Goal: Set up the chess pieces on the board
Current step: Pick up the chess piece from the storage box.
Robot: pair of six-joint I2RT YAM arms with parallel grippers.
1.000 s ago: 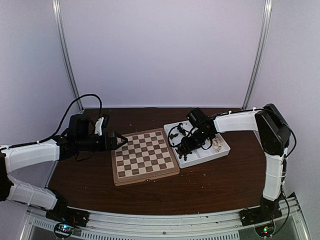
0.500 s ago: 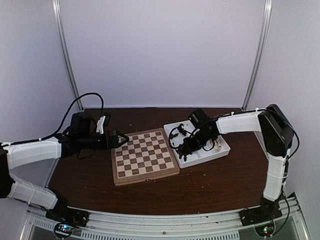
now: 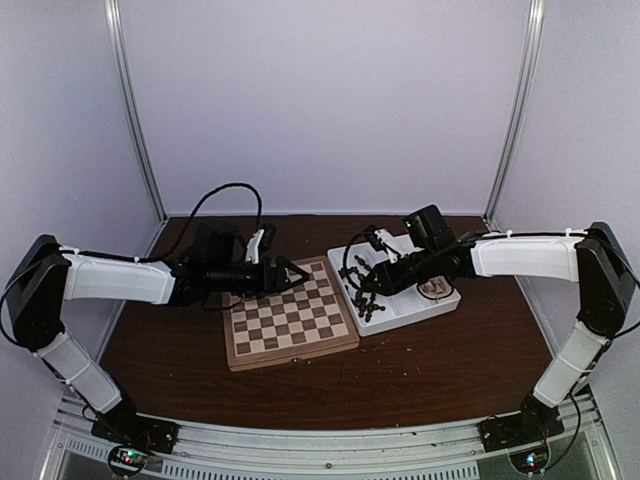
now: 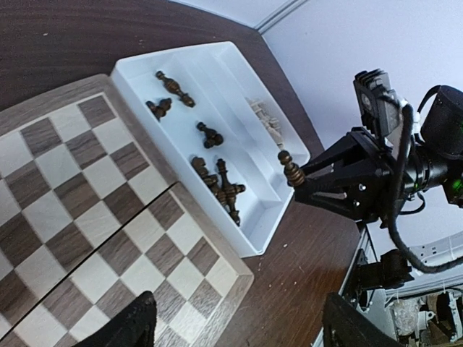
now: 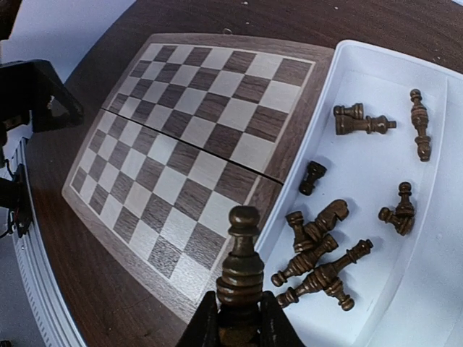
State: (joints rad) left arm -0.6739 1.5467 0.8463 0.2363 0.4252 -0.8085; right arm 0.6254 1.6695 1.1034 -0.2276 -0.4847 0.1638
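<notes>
Chess pieces (image 5: 318,264): most lie loose in the white tray (image 3: 447,298), in the compartment next to the board (image 3: 290,320). None is on a square yet.

Left gripper (image 3: 304,272): a second ago it was at the board's left edge. Now it has swung in over the far edge, toward the far-right corner, nose pointing at the tray. Its fingers (image 4: 137,322) are apart with nothing between them.

Board: mid-table (image 3: 430,375), right edge butted against the tray's left wall, every square bare.

Tray: dark pieces are heaped at the near end, with a few scattered farther up. Pale pieces (image 4: 264,119) lie in the right compartment.

Right gripper (image 5: 240,312): a second ago it was low in the tray, jaws part open. Now it is clamped on one dark pawn-shaped piece (image 5: 242,242), held upright and lifted clear of the heap. It sits about over the tray's left wall, by the board's right edge.

Meaning: the first pick looks done and the carry is under way. Next it needs either a set-down on a square or a pass to the open left gripper facing it; can't tell which. Risk: the small base may topple on release.
</notes>
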